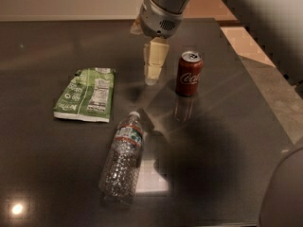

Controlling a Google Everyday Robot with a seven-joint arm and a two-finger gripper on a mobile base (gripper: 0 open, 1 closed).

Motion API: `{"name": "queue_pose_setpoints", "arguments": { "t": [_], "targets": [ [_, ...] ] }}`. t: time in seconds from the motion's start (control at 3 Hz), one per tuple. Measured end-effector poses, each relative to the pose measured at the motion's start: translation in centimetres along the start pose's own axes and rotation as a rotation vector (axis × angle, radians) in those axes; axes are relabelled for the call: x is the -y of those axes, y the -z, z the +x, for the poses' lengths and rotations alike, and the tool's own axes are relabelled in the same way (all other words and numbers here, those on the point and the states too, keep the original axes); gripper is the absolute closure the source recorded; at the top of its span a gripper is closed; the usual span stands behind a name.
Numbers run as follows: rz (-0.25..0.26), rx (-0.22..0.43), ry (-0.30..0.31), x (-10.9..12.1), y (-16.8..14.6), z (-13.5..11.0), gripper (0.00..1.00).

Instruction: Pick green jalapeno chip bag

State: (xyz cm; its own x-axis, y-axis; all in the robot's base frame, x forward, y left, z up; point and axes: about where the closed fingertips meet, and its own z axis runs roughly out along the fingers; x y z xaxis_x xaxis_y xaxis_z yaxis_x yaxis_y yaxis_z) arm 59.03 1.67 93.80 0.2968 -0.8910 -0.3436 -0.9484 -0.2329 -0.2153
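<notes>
The green jalapeno chip bag point(86, 94) lies flat on the dark table at the left, its white nutrition panel facing up. My gripper point(152, 77) hangs from the arm at the top centre, above the table between the bag and a red cola can. It is to the right of the bag and apart from it, holding nothing.
A red cola can point(189, 73) stands upright just right of the gripper. A clear plastic water bottle point(122, 159) lies on its side in front of the bag. The dark table point(227, 164) ends at the right, with floor beyond.
</notes>
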Motion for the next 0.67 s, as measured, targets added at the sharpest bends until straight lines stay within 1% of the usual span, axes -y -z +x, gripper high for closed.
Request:
{"name": "queue_pose_setpoints", "arguments": {
  "t": [0.67],
  "targets": [
    [-0.095,-0.042,0.036,4.7,-6.6,-2.8,0.00]
  ]
}}
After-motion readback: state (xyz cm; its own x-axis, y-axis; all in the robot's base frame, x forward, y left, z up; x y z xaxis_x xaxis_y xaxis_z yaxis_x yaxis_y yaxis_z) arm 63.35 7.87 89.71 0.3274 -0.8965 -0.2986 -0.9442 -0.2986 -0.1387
